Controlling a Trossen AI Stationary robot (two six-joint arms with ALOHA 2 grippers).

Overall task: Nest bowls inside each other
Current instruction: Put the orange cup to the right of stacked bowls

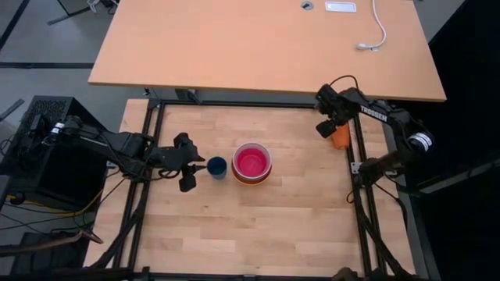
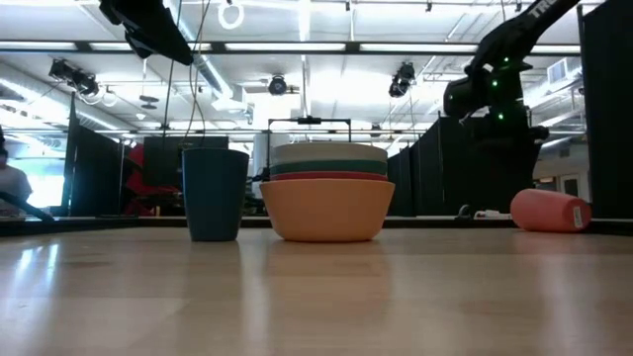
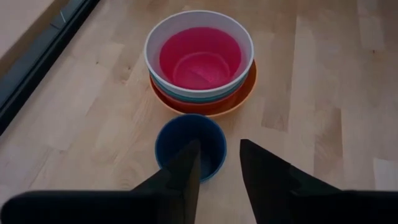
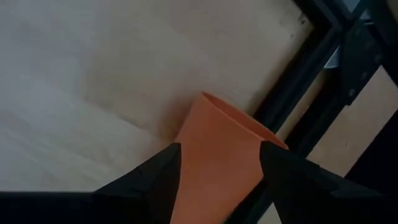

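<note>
Bowls (image 1: 252, 163) nested mid-table, left pincer (image 1: 190, 162) spread beside blue cup (image 1: 217, 167).

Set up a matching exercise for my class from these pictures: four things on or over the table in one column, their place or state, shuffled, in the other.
Things:
1. pink bowl
2. dark blue cup
3. orange cup
4. orange bowl

Places or states:
A. lying on its side by the table's right frame, below the right gripper's open fingers
B. bottom of the stack
C. innermost, inside the white bowl
D. upright beside the stack, just ahead of the left gripper

Pairs: 1-C, 2-D, 3-A, 4-B
</note>
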